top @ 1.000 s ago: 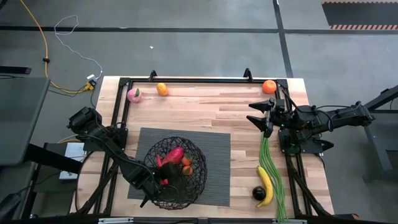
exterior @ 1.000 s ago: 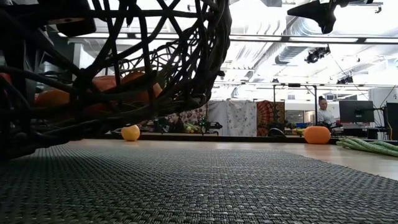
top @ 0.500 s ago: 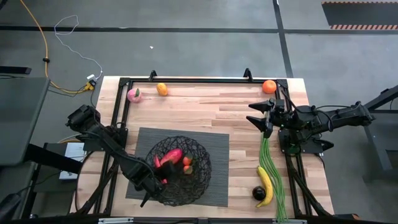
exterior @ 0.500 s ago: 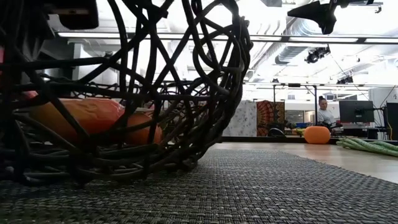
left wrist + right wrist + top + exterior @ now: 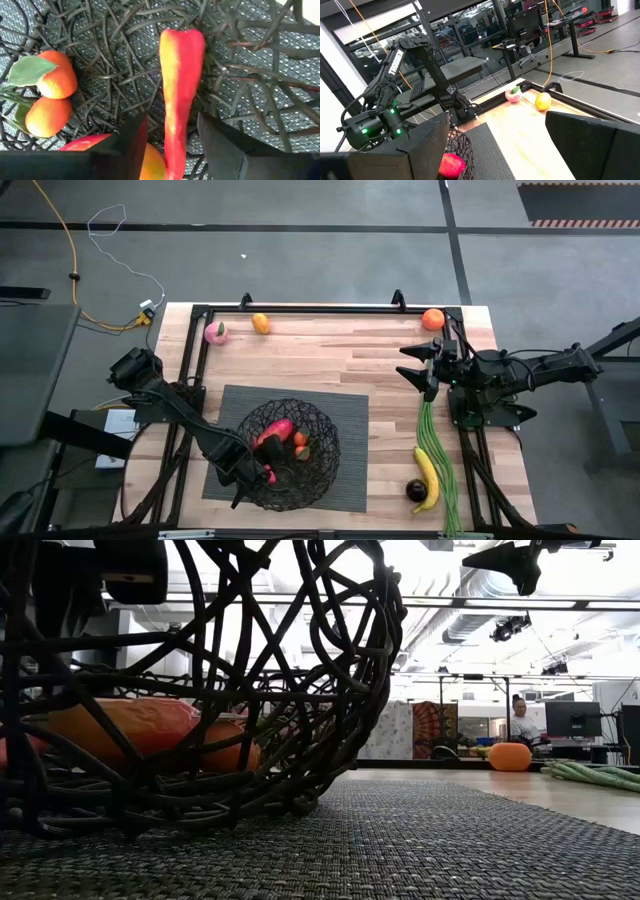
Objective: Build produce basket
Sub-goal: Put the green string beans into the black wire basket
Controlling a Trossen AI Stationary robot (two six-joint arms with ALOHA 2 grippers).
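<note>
Parted either side of a red pepper (image 5: 181,95), the left gripper (image 5: 256,476) reaches down into the basket (image 5: 318,465) on the ribbed mat (image 5: 345,405). That pepper's long axis runs straight between the fingers, two oranges (image 5: 52,95) beside it. Right gripper (image 5: 418,366) hangs spread over the green beans (image 5: 437,442), near the banana (image 5: 428,476).

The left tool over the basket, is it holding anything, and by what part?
Nothing firmly: the left tool straddles the lower end of the long red pepper in the basket, fingers apart with gaps either side. The right tool is open and empty.
</note>
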